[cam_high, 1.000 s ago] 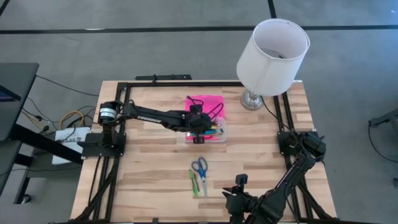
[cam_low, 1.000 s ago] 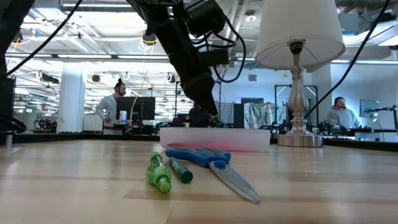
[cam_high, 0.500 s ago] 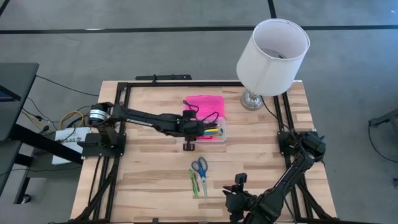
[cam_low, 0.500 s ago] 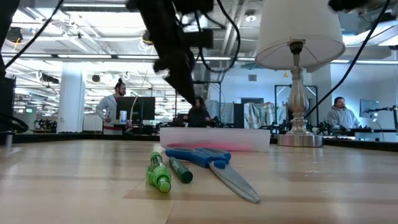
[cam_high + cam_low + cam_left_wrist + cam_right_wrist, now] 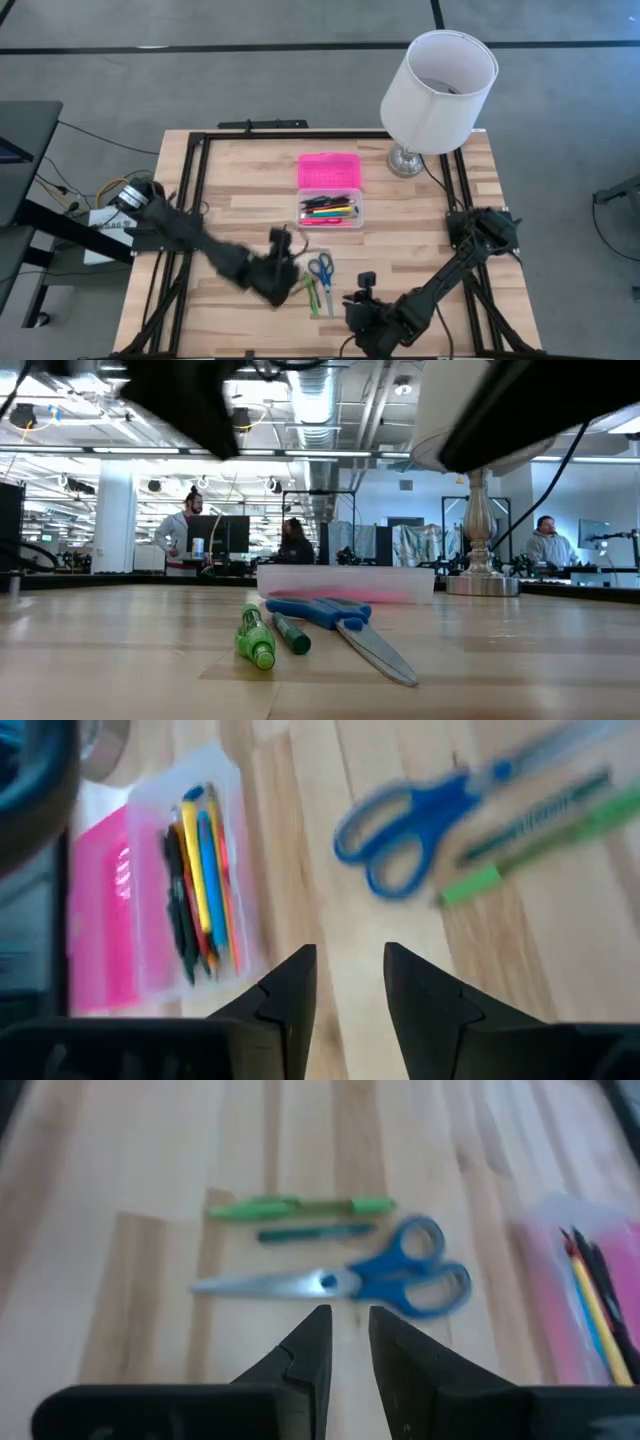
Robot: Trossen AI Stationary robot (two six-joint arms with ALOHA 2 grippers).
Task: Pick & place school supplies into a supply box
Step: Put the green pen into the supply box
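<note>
Three supplies remain on the tabletop at lower centre: scissors (image 5: 321, 268) and two green pens (image 5: 311, 294), long axes running up-down. The left end effector (image 5: 283, 262), empty with a narrow gap, hovers just left; the right end effector (image 5: 362, 292), likewise narrow and empty, sits lower right. The supply box (image 5: 329, 210) lies above.

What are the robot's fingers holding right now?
Nothing. The left gripper and right gripper both show empty gaps between their fingers, above the bare wooden table.
</note>
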